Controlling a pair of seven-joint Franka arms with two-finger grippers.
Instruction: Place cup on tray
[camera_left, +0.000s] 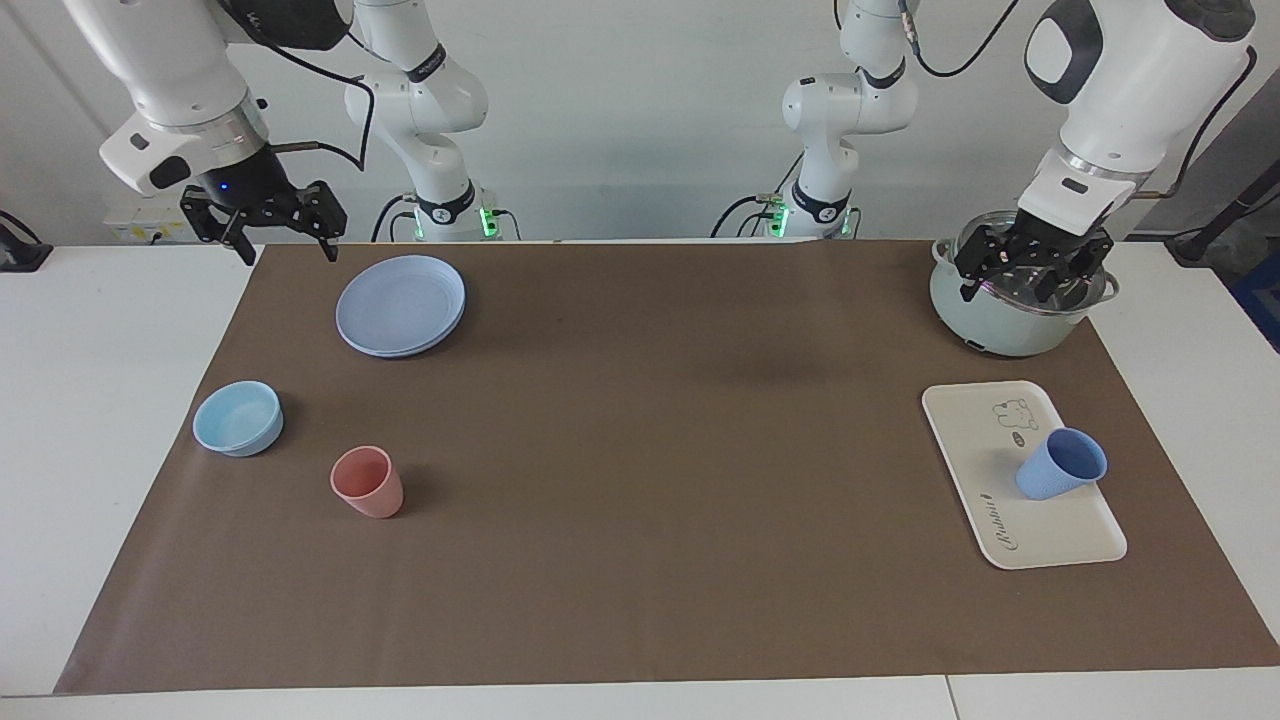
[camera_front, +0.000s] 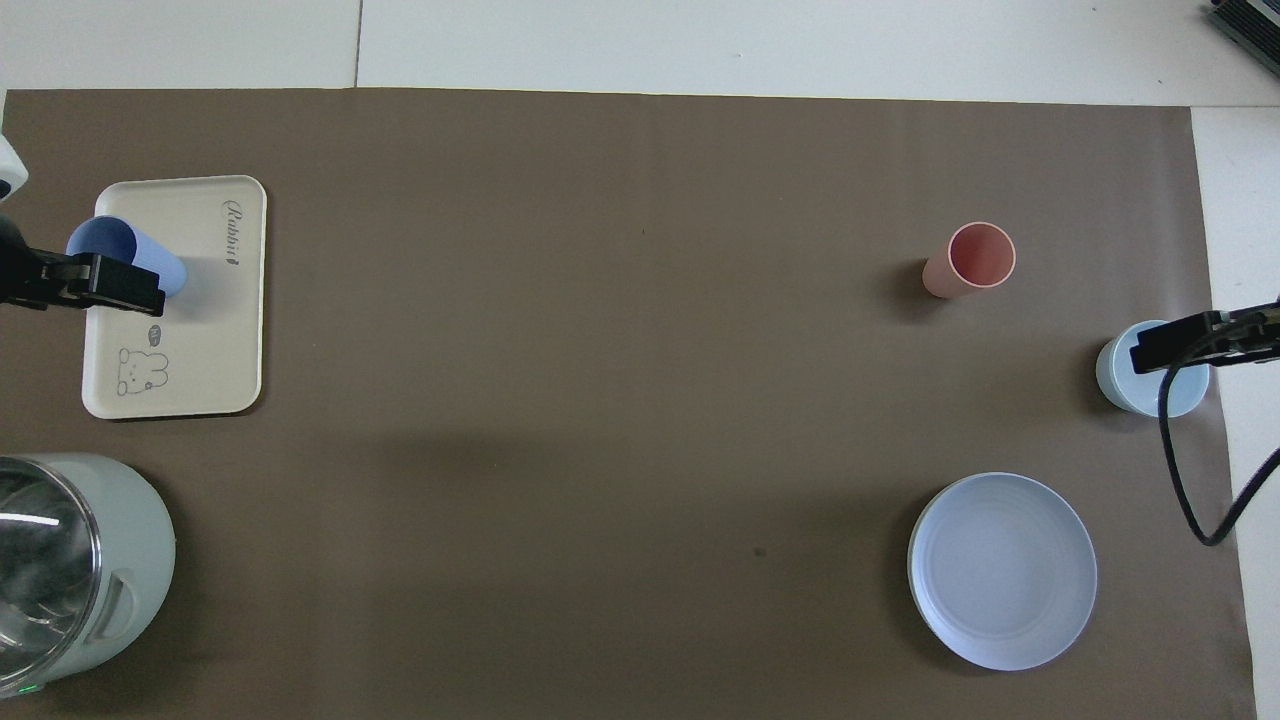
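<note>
The periwinkle-blue cup (camera_left: 1060, 478) stands upright on the cream-white tray (camera_left: 985, 450), on the tray's side toward the left arm's end of the table. Nothing holds it. My left gripper (camera_left: 1030, 282) is open and empty, raised near the tray, apart from the cup. In the overhead view this gripper (camera_front: 120, 285) overlaps the cup (camera_front: 105, 240) on the tray (camera_front: 210, 330). My right gripper (camera_left: 287, 250) is open and empty, raised over the mat between the blue plate and the pink cup.
A pale green pot (camera_left: 1000, 320) with a glass lid stands nearer to the robots than the tray. A round blue plate (camera_left: 401, 304), a light blue bowl (camera_left: 238, 418) and a pink cup (camera_left: 367, 482) stand toward the right arm's end.
</note>
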